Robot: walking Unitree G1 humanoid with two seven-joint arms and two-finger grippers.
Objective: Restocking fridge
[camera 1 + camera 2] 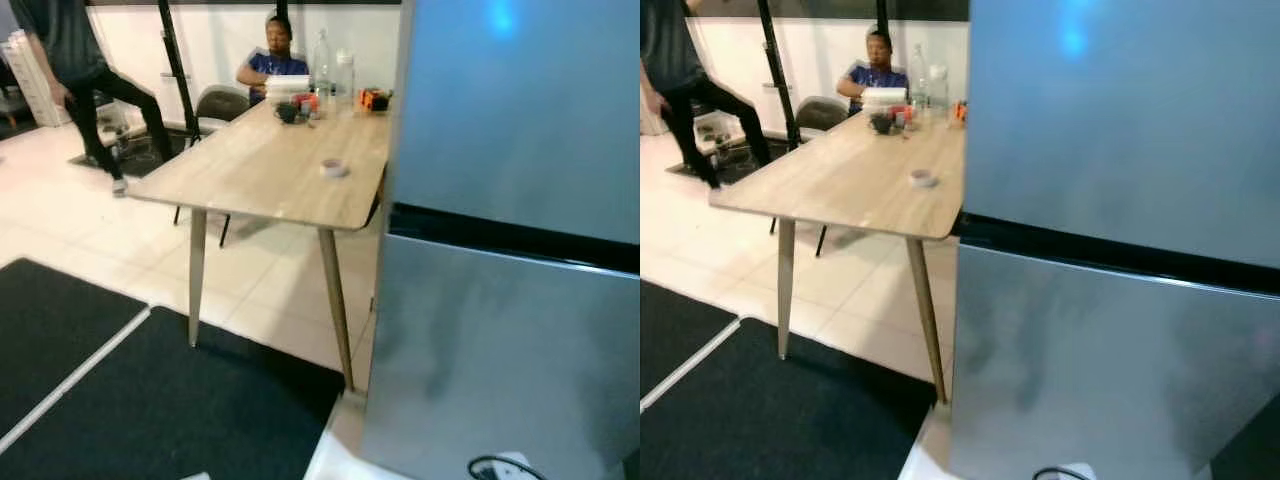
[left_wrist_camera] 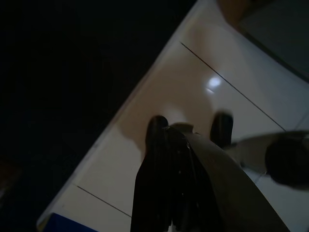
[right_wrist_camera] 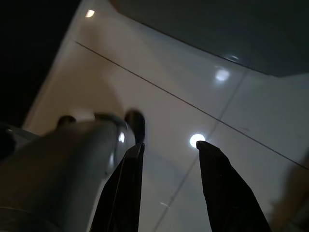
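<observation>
A: Where's the fridge [image 1: 1120, 240]?
B: Right in front, filling the robot's right side of the head view. Both doors shut, upper over lower w/ a dark seam between. No handle I can make out.

A: Grippers?
B: Both arms hang idle, pointing at the floor. Right gripper [image 3: 169, 159]: fingers apart, moderately wide, nothing between them, just white tile [image 3: 193, 96] below. Left gripper [image 2: 164, 159]: wrist view too dark, fingers overlap in shadow, can't tell if parted or closed.

A: Why hanging like that?
B: My guess: robot's only standing at the fridge, no reach begun, so arms rest at its sides. Nothing carried in the right one, so stock hasn't been picked up there.

A: Where's the stock then?
B: Prob. on the table [image 1: 270, 170] to the left, just beside the fridge. Far end has bottles [image 1: 322, 60], a stack of white stuff and small items, too blurred to name. A small round thing [image 1: 334, 168] sits alone nearer the fridge edge.

A: Anyone around?
B: One person seated [image 1: 272, 60] at the table's far end, another walking [image 1: 80, 70] at far left. Both well apart from the robot.

A: Step?
B: Very early, I'd say. Doors need opening first.
</observation>
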